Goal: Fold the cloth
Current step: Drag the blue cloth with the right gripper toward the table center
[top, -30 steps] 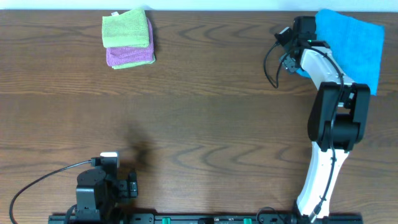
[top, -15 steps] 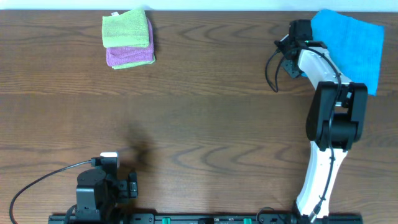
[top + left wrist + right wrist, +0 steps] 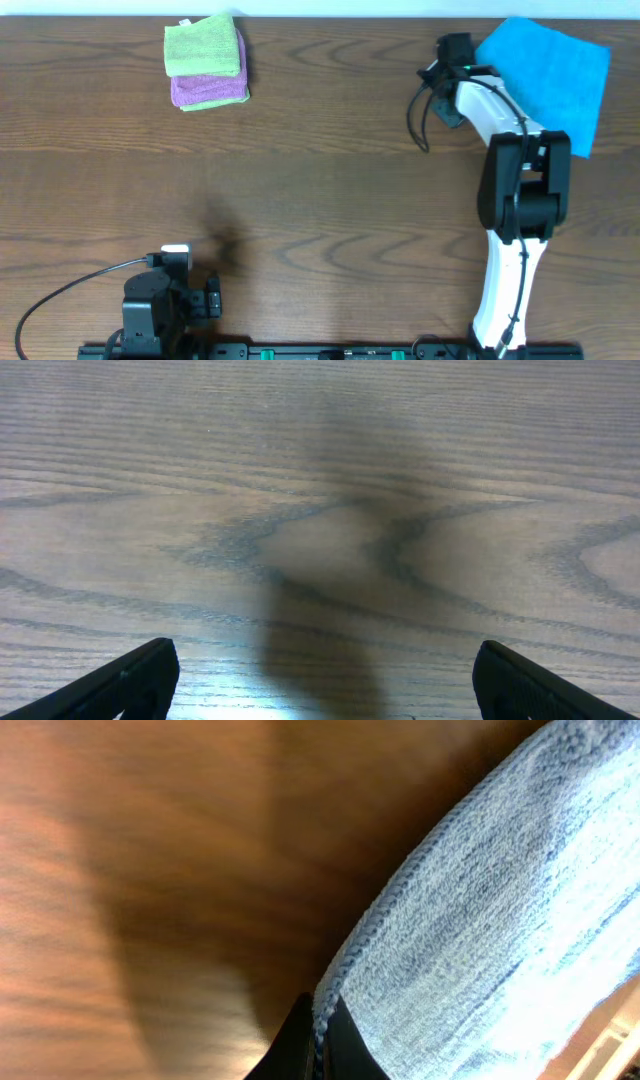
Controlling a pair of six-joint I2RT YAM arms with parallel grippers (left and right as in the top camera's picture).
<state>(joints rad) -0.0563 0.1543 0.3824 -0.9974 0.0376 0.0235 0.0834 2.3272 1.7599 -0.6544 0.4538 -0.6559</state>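
Observation:
The blue cloth [image 3: 548,72] lies spread at the table's far right corner. My right gripper [image 3: 474,52] is at the cloth's left edge and shut on it. In the right wrist view the dark fingertips [image 3: 300,1038] pinch the stitched hem of the cloth [image 3: 500,920], which rises off the wood there. My left gripper [image 3: 214,298] rests near the front left of the table, far from the cloth. It is open [image 3: 320,685], with only bare wood between its fingers [image 3: 130,682].
A stack of folded green and purple cloths [image 3: 205,62] sits at the far left. The table's far edge [image 3: 320,16] runs just behind the stack and the blue cloth. A black cable [image 3: 415,110] loops off the right wrist.
My right gripper has shut on the cloth's left edge and moved left, pulling the cloth a little leftward. The left arm has not moved.

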